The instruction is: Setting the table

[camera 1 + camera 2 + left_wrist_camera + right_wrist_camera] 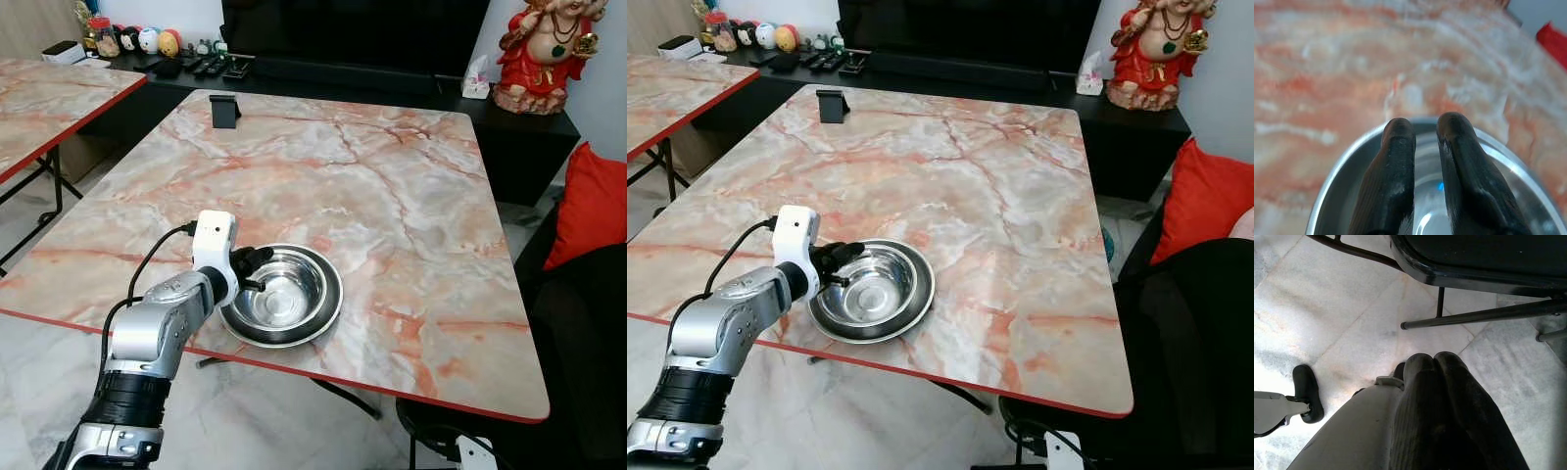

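Stainless steel, round and shallow, the empty bowl (284, 297) is sitting near the front edge of our pink-veined marble table with red trim (392, 196). Our left gripper (1425, 134) is reaching over the bowl's left rim, its two black fingers (1396, 161) standing slightly apart and gripping nothing. Our right gripper (1435, 363) is hanging by the tiled floor (1342, 308) beside a black chair frame (1474, 318), fingers pressed together
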You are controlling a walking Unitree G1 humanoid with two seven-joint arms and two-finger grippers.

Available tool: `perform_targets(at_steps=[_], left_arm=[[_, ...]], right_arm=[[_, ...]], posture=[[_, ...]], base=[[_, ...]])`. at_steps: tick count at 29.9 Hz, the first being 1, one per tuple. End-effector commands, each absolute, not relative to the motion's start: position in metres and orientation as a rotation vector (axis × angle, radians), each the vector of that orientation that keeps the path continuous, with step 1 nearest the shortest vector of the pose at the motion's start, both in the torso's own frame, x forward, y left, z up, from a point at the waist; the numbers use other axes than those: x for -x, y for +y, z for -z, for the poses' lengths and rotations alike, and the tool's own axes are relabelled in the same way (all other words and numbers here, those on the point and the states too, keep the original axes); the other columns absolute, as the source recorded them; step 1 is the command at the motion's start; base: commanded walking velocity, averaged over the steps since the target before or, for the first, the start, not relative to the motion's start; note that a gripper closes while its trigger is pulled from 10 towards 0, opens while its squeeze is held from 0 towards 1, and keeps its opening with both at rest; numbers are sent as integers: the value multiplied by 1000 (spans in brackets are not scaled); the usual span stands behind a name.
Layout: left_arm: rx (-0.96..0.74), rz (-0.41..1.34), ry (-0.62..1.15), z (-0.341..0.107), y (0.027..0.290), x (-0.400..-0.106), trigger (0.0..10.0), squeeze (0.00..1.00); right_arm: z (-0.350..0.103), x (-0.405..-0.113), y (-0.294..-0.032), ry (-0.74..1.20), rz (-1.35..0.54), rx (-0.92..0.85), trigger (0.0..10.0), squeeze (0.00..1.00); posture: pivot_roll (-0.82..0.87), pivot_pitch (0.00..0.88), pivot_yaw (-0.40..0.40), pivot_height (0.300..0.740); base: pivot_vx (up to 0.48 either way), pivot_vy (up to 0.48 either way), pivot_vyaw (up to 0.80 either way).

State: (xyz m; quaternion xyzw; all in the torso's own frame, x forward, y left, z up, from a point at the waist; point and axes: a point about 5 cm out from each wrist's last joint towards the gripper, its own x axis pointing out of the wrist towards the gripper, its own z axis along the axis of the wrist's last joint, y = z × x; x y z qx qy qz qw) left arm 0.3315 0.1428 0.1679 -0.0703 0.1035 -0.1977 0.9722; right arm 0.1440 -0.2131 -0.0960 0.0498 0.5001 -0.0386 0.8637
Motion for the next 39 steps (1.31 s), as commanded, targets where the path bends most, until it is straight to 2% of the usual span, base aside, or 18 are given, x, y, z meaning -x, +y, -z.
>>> perform_targets(at_steps=[1,3,6,12,16,27,36,39], left_arm=[[168,401,126,-182,143,-332,10000,0],[146,384,76,-186,144,-332,10000,0],[-59,338,-101,-196,144,-325,10000,0],[-205,300,-189,-186,144,-317,10000,0],[-245,278,-239,-185,149,-310,10000,0],[-220,183,-270,-177,158,-296,10000,0],[-133,159,-271,-180,154,-302,10000,0],[-155,180,-280,-181,148,-303,10000,0]], right_arm=[[96,-143,-214,1059,78,-101,10000,0],[96,-143,-214,1058,78,-102,10000,0],[96,-143,-214,1049,84,-111,10000,0],[96,-143,-213,1032,99,-123,10000,0],[96,-141,-214,1027,118,-121,10000,0],[97,-139,-215,1020,128,-118,10000,0],[98,-138,-212,1013,135,-132,10000,0],[97,-138,-213,1006,136,-134,10000,0]], posture=[[35,18,-29,740],[37,17,-30,740],[40,14,-30,740],[39,7,-31,740],[34,0,-32,740],[32,0,-28,740],[26,0,-12,740],[40,0,-17,740]], base=[[0,0,0],[0,0,0],[0,0,0],[0,0,0],[0,0,0],[0,0,0],[0,0,0],[0,266,0]])
